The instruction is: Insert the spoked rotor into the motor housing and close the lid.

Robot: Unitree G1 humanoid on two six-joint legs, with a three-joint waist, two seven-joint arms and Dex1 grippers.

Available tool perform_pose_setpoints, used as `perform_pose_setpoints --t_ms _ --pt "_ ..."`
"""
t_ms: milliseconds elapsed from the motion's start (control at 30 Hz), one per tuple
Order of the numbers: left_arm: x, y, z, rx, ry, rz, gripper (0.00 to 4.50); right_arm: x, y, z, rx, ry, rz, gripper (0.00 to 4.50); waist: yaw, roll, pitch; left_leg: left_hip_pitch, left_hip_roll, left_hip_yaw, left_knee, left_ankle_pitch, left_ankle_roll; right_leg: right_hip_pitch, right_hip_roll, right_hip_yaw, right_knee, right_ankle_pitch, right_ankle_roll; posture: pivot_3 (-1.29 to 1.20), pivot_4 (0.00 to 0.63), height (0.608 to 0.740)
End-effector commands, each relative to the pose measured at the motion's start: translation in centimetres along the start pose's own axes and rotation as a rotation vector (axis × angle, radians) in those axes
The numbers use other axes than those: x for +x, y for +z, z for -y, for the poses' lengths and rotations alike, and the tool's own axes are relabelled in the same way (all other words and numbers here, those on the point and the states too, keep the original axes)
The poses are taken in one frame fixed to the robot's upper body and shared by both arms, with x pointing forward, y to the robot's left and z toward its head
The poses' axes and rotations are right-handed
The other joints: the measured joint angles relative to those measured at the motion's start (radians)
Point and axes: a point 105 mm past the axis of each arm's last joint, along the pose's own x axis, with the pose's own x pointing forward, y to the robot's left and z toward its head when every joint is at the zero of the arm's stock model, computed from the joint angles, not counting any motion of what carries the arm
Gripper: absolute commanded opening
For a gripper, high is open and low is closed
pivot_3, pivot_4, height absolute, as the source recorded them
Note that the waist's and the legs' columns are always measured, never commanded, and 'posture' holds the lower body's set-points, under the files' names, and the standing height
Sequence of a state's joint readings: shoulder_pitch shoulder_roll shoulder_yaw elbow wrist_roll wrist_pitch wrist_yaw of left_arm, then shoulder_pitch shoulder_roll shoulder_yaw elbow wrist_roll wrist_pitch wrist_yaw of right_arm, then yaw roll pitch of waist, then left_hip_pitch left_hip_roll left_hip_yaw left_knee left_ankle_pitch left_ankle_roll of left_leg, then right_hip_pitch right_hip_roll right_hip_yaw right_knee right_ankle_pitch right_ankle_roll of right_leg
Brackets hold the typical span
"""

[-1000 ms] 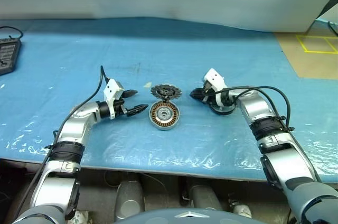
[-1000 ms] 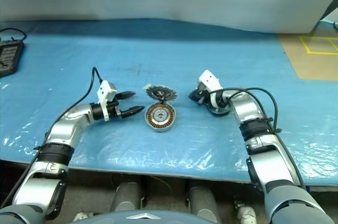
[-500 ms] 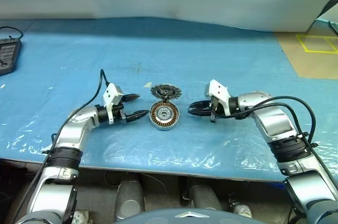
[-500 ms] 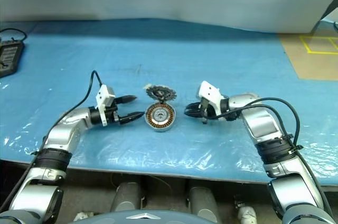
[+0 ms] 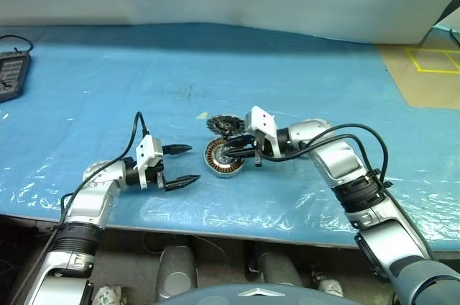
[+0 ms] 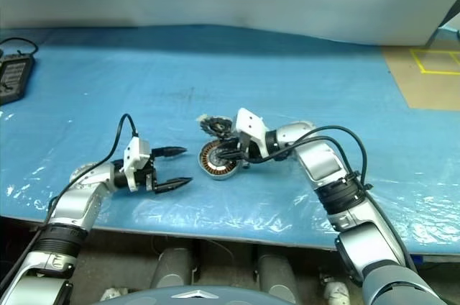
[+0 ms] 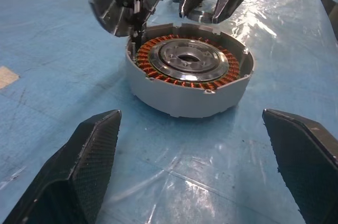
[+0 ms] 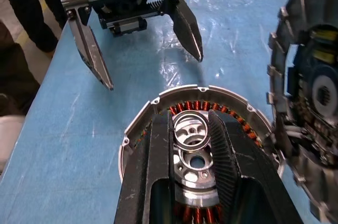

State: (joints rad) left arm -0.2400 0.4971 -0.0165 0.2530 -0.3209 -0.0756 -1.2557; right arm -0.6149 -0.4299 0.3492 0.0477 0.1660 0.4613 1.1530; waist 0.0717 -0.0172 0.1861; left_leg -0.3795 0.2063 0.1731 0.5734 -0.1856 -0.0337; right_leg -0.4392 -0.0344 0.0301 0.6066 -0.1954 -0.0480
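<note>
The motor housing [image 5: 224, 158] lies on the blue sheet, its copper windings ringing a silver centre [image 7: 187, 60]. Behind it the lid [image 5: 224, 126] stands tilted on edge, its finned face [image 8: 301, 76] turned toward the housing. My right gripper [image 8: 191, 121] reaches in from the right and hangs just over the housing's centre, shut on a small thin metal ring [image 8: 193, 131]. To the left of the housing my left gripper [image 5: 188, 163] stands open and holds nothing, its tips pointing at the housing. The spoked rotor is hidden.
A black device [image 5: 11, 75] lies at the far left edge of the table. A tan surface with yellow tape [image 5: 424, 67] lies at the far right. A small scrap [image 5: 202, 116] sits left of the lid. A person's dark legs [image 8: 21, 28] stand beyond the table's edge.
My right gripper has swung left from beside the housing to just above its centre. My left gripper has drawn back toward the table's front edge, still open.
</note>
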Motion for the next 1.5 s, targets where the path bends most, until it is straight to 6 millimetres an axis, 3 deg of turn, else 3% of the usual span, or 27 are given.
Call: perform_pose_setpoints --t_ms 33,400,1300,1500 --pt "0.4 0.7 -0.3 0.065 0.001 0.014 4.50 0.4 0.8 0.1 -0.014 0.007 0.016 0.55 -0.001 0.000 0.000 0.000 0.000 0.000 0.000 0.000 0.000 0.000 0.000 0.000 0.000 0.000 0.000 0.00 0.150 0.740" --pt "0.8 0.9 -0.9 0.089 0.030 0.030 4.50 0.5 -0.6 1.4 0.024 -0.037 -0.031 0.55 -0.002 0.000 0.000 0.000 0.000 0.000 0.000 0.001 -0.002 0.000 0.000 0.000 0.001 0.000 0.000 0.00 0.150 0.740" --pt "0.7 0.8 -1.6 0.102 0.065 0.021 4.50 1.1 -0.4 0.6 0.031 -0.002 -0.023 0.55 -0.001 0.000 0.000 0.000 0.000 0.000 0.000 0.001 -0.002 0.000 0.000 0.000 0.002 0.000 0.000 0.00 0.150 0.740" --pt "0.7 0.8 -1.7 0.104 0.068 0.019 4.50 1.2 -0.2 0.8 0.020 -0.019 -0.011 2.57 -0.001 0.000 0.000 0.000 0.000 0.000 0.001 0.001 -0.002 0.000 0.000 0.000 0.002 0.000 0.000 0.00 0.150 0.740"
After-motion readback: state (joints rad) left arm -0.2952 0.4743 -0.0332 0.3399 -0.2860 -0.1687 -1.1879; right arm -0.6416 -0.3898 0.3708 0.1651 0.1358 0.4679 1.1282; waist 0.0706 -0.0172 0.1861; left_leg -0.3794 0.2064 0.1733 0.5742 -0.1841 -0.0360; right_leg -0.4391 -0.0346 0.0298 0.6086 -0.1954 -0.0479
